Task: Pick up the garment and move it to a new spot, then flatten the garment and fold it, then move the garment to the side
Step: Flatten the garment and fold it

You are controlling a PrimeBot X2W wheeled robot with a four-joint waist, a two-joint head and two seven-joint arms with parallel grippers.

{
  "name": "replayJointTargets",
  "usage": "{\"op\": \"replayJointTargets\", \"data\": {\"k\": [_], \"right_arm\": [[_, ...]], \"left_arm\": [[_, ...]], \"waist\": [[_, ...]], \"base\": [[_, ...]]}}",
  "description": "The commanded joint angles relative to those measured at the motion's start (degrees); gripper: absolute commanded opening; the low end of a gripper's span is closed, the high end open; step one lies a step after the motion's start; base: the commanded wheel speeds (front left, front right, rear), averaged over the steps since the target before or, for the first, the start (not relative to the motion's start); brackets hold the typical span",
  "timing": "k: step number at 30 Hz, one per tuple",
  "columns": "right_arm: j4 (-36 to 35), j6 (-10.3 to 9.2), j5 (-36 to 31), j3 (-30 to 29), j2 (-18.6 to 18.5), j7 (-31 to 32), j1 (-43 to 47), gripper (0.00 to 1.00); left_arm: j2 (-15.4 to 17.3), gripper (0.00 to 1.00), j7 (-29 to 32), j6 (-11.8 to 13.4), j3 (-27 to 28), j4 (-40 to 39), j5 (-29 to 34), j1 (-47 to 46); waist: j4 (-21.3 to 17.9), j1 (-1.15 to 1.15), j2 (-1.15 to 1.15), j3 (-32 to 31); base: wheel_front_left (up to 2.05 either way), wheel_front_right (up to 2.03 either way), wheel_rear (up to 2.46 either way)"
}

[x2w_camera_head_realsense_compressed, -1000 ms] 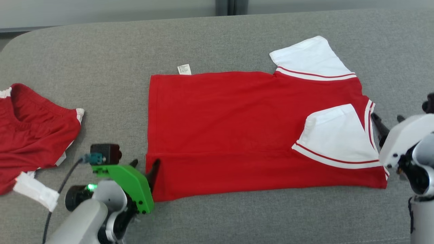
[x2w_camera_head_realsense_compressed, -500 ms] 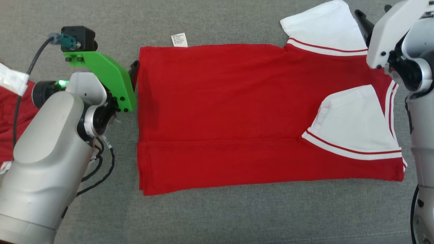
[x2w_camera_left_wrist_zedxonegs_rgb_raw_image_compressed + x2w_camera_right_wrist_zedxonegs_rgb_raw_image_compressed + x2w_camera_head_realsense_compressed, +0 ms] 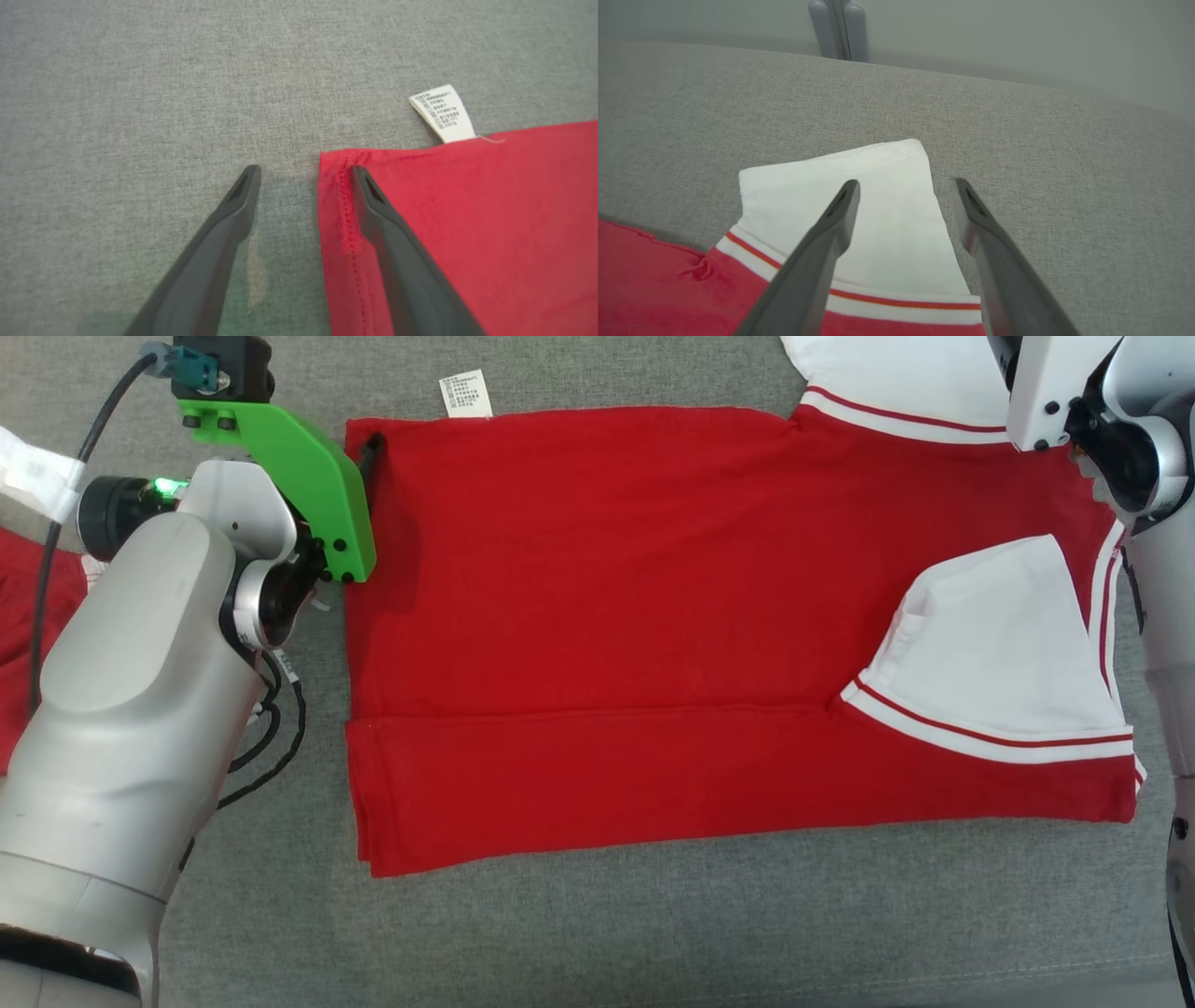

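The shirt (image 3: 653, 616) lies flat on the grey cushion (image 3: 653, 933), red side up. Its near long edge is folded over the body, and one white sleeve (image 3: 999, 644) is turned in onto the red.

The left claw (image 3: 304, 170) sits at the shirt's far hem corner. One finger (image 3: 373, 210) is over the red cloth just inside the stitched hem, and the other is over bare cushion, so the hem edge runs between them. Its jaws stand wide apart with nothing in them. The finger over the cloth seems to hang just above it, though the wrist view does not settle whether it touches.

Just past that finger's tip, on the shirt's side, a white label (image 3: 443, 113) sticks out from the shirt's edge onto the cushion.

The right claw (image 3: 906, 184) is at the other end of the shirt, over the far sleeve (image 3: 887, 224), which lies spread on the cushion. One finger is above the white cloth and the other is above the cushion just beside it, with the sleeve's side edge between them. This claw is also released and holds nothing. Beneath its fingers, a red stripe crosses the sleeve's white band where it meets the body.

Behind the left arm, well apart from the shirt, a second red garment (image 3: 28, 616) shows at the edge of the head view.
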Motion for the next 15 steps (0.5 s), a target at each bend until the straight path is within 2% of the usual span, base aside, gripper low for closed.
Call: {"op": "replayJointTargets", "data": {"k": [1,6,7,8,10,15], "right_arm": [[0.9,-0.04,0.4,0.1,-0.4,-0.5,-0.8,1.0],[3.1,-0.04,0.7,0.3,-2.3,-0.8,-2.3,1.0],[3.4,-0.04,0.7,0.3,-2.4,-0.7,-2.5,1.0],[3.8,-0.04,0.8,0.3,-2.5,-0.7,-2.8,1.0],[4.6,-0.04,0.7,0.1,-3.1,-0.4,-3.6,1.0],[5.8,-0.04,-0.9,-0.4,-4.9,-0.1,-6.1,1.0]], "left_arm": [[-0.7,1.0,0.4,-0.7,-0.3,1.0,0.0,-0.5],[-3.2,0.99,1.3,-2.9,-1.7,2.4,-0.8,-1.3],[-3.4,0.82,1.3,-3.1,-2.0,2.7,-0.6,-1.4],[-3.6,0.47,1.4,-3.5,-2.3,3.0,-0.3,-1.6],[-4.3,0.0,0.9,-4.0,-2.8,3.5,-0.1,-1.7],[-5.3,0.0,-0.7,-4.2,-4.1,4.1,1.1,-2.1]], "waist": [[0.1,-0.01,0.0,0.6],[1.4,-0.01,0.0,2.1],[1.6,-0.01,0.0,2.3],[1.9,-0.01,0.0,2.7],[2.5,-0.01,0.0,3.4],[5.0,-0.01,0.0,5.5]], "base": [[0.0,0.0,0.0],[0.0,0.0,0.0],[0.0,0.0,0.0],[0.0,0.0,0.0],[0.0,0.0,0.0],[0.0,0.0,0.0]]}}
